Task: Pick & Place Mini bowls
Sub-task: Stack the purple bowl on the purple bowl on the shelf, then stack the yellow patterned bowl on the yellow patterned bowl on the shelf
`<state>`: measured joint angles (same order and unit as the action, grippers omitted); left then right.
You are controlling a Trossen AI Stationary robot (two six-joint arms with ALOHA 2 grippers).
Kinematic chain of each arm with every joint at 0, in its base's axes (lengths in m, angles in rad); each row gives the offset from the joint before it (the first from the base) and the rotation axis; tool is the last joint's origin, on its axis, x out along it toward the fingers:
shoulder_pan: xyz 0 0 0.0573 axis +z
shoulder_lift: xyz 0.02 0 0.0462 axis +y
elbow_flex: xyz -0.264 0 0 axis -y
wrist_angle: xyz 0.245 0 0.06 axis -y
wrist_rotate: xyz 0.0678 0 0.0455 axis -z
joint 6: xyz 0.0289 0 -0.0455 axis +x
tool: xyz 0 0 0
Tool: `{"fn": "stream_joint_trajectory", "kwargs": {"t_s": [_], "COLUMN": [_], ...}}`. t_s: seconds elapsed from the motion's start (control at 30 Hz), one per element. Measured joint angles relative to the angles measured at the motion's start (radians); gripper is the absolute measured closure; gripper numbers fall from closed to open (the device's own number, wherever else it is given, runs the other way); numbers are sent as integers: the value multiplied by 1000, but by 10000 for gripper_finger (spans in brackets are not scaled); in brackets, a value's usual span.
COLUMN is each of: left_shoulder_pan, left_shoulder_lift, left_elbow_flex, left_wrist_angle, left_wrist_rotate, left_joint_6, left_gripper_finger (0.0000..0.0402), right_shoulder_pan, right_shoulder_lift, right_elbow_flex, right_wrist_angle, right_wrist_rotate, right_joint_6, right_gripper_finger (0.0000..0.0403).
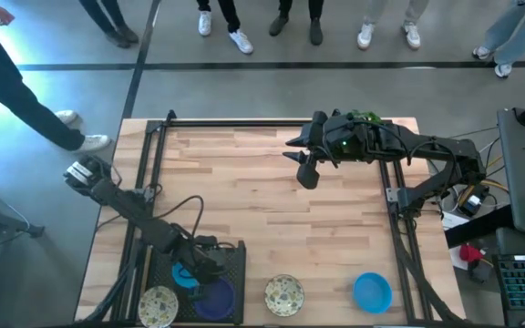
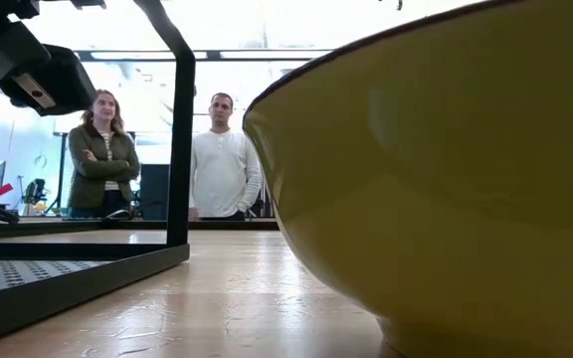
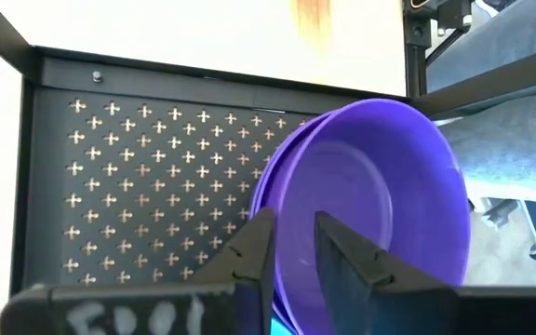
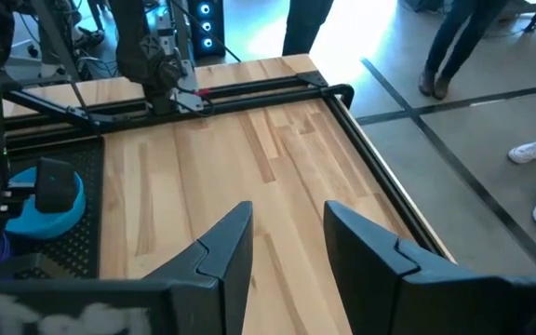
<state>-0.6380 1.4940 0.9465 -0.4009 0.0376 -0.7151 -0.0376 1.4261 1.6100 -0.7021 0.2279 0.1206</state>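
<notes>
A black perforated tray (image 1: 235, 255) sits at the table's near left corner. In it lie a blue mini bowl (image 1: 187, 276) and a purple mini bowl (image 3: 380, 205) nested in a second purple one. My left gripper (image 3: 294, 256) reaches slanting down into the tray, open, its fingers on either side of the purple bowl's far rim. A cream speckled bowl (image 1: 158, 306) lies at the tray's left edge. Another cream bowl (image 1: 283, 294) and a blue bowl (image 1: 372, 292) rest on the wood by the near edge. My right gripper (image 4: 287, 242) hangs open and bare above the table's far right. My left gripper has one finger (image 3: 352, 256) inside the top purple bowl and the other finger (image 3: 254, 251) outside its rim (image 3: 287, 233), coming in slanting from above. A gap shows between the fingers and the thin rim. Whether either finger touches it I cannot tell.
Black frame rails (image 1: 244, 123) run along the table's far, left and right sides. The middle of the wooden top (image 1: 262, 210) is bare. Several people stand on the floor beyond the far edge. In the low view the cream bowl (image 2: 446, 179) fills the right half.
</notes>
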Motion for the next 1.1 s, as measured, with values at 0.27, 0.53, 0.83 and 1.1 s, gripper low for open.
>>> {"fn": "stream_joint_trajectory", "kwargs": {"t_s": [0.27,0.53,0.83,1.1], "left_shoulder_pan": [0,2,17,26], "left_shoulder_lift": [-15,-73,-203,-351], "left_elbow_flex": [0,13,71,82], "left_wrist_angle": [-5,-16,-248,-308], "left_wrist_rotate": [0,-1,-194,-590], "left_joint_6": [-79,-80,-147,-170], "left_gripper_finger": [330,330,330,330], "right_shoulder_pan": [0,0,-1,0], "right_shoulder_lift": [0,0,0,1], "right_elbow_flex": [0,0,0,-9], "right_wrist_angle": [0,-2,-181,-357], "right_wrist_rotate": [0,0,-103,-314], "right_joint_6": [0,0,-1,-70], "right_gripper_finger": [276,273,275,282]}}
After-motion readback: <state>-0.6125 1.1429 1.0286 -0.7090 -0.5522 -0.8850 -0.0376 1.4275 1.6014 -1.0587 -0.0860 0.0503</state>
